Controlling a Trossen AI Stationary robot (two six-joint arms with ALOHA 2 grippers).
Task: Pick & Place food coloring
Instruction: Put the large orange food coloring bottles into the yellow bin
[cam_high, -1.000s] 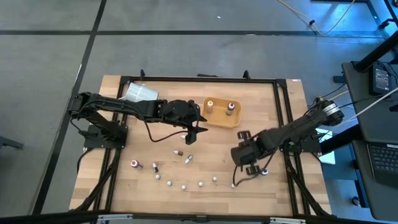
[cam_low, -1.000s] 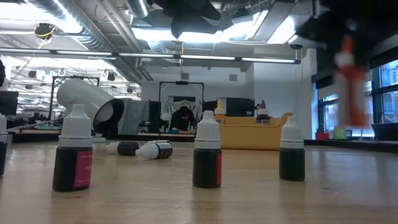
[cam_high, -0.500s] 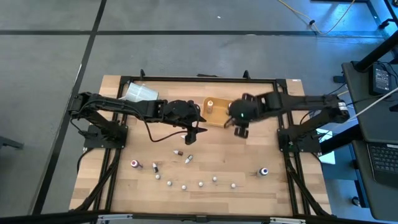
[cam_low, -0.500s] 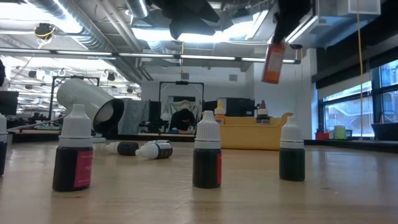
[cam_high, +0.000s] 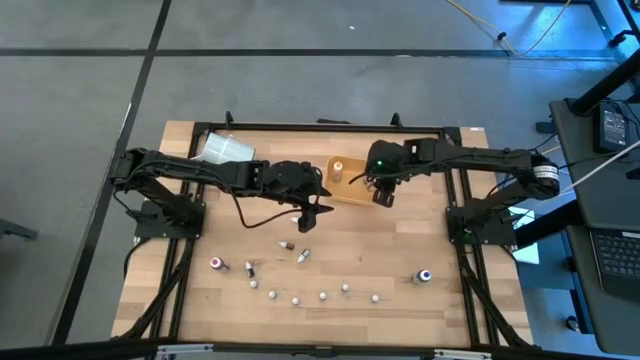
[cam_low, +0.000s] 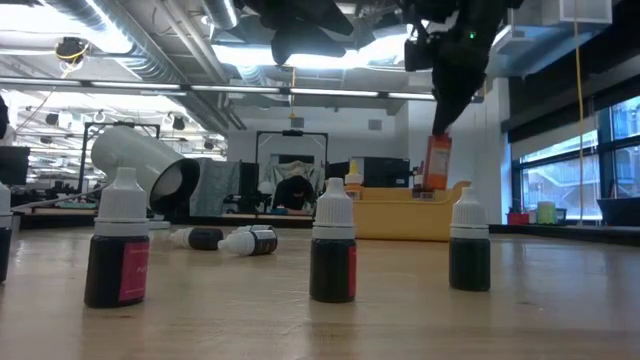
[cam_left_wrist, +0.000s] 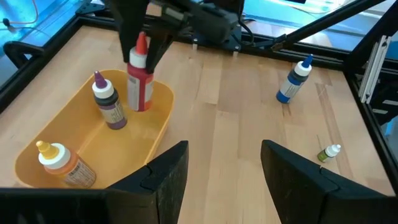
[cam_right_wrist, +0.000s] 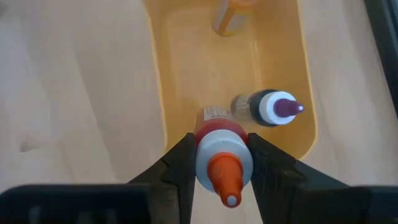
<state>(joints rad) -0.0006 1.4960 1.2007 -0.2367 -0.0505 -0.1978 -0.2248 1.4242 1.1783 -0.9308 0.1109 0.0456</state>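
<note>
Bright, even overhead light; ceiling strips glare in low view, foreground sharp.

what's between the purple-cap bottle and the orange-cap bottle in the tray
Nothing: bare tray floor separates the purple-cap bottle from the orange-cap bottle, seen in both wrist views. The right gripper holds a red bottle beside the purple one.

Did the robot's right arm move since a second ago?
Yes. The right end effector, shut on a red bottle, went from the table's near right, by the blue-capped bottle, up to the tray.
</note>
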